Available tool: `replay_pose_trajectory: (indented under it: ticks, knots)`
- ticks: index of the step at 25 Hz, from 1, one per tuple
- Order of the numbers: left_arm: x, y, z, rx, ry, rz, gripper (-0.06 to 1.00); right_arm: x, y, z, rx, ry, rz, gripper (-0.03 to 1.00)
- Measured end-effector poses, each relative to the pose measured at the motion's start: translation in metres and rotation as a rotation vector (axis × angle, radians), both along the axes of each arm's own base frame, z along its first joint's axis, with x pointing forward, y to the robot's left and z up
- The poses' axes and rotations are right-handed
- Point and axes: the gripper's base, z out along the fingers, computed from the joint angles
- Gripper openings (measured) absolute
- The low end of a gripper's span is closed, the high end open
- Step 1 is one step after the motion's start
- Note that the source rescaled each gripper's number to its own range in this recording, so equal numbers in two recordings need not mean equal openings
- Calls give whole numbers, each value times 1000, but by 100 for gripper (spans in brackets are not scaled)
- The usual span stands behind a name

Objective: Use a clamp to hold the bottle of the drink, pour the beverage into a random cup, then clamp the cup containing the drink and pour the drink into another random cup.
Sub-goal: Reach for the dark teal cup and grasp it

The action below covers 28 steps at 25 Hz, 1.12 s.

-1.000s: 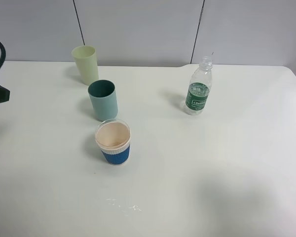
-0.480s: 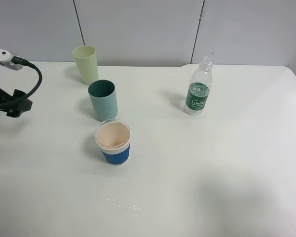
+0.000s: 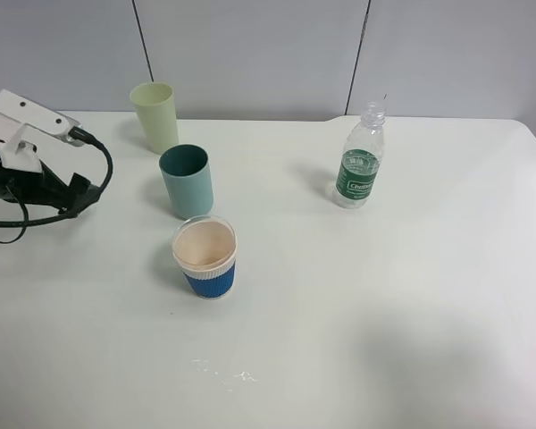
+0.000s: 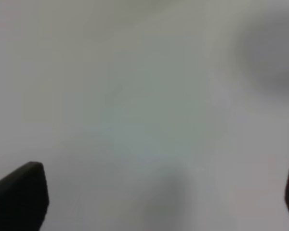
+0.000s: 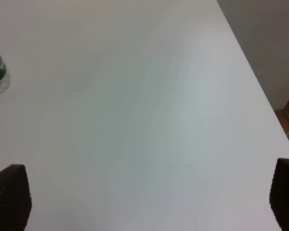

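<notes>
Gaping wide, the left gripper holds nothing, with only blurred table between its fingers. The right gripper is equally spread and empty. Seen from high up, the bottle stands upper right, the teal cup left of centre, and the blue-banded cup just below it.

Clear plastic bottle, matt teal plastic tumbler, smooth white table.

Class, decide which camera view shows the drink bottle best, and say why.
Exterior high: the whole bottle stands upright and uncapped. The right wrist view catches only its lower part at the frame edge; the left wrist view shows none of it.
</notes>
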Motion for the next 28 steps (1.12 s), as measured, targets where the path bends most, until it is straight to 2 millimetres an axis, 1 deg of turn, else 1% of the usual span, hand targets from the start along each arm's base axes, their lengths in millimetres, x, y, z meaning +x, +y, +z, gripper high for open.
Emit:
replay_pose_trajectory:
  ticks: [5,10,13,17,20,24,28]
  knots:
    - [4,-13,-8,-56,-62,-191,100,0,0,0,0,0,0,99]
    - [6,-9,-16,-101,-91,-256,100,0,0,0,0,0,0,99]
    - [7,-8,-20,-79,-97,-277,100,0,0,0,0,0,0,99]
    - [9,-8,-24,-44,-133,-355,100,0,0,0,0,0,0,99]
    - [17,-7,-29,-48,-148,-433,100,0,0,0,0,0,0,99]
    - [26,-12,-39,-78,-136,-562,100,0,0,0,0,0,0,99]
    - [39,-14,-46,-137,-103,-596,100,0,0,0,0,0,0,99]
